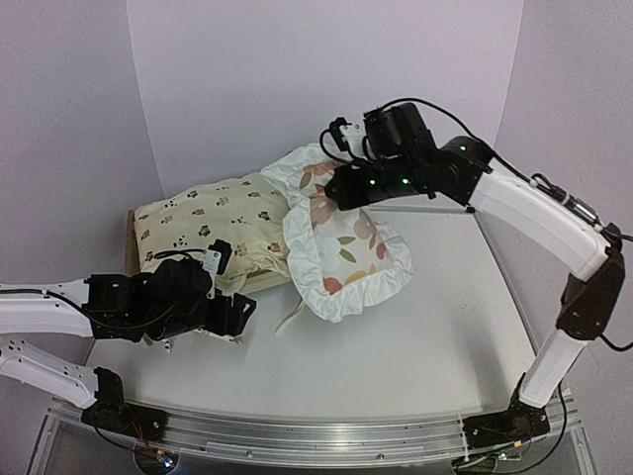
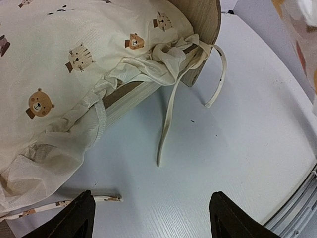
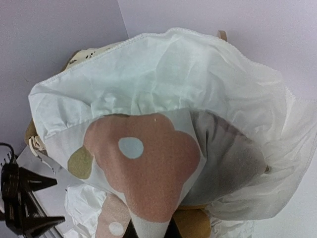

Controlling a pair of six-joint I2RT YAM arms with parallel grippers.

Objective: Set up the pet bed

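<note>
Even, diffuse light from above fills the overhead view, bright on the pale tabletop (image 1: 435, 336); shadows are soft, faint beneath the floral pillow (image 1: 346, 262); small green lights glow on the right arm (image 1: 514, 203); the left wrist view is sharp but bows at its edges, with a mild shadow under the pet bed (image 2: 205, 25); the right wrist view is soft and blurred, its nearest fabric out of focus and greyed by shade.
</note>
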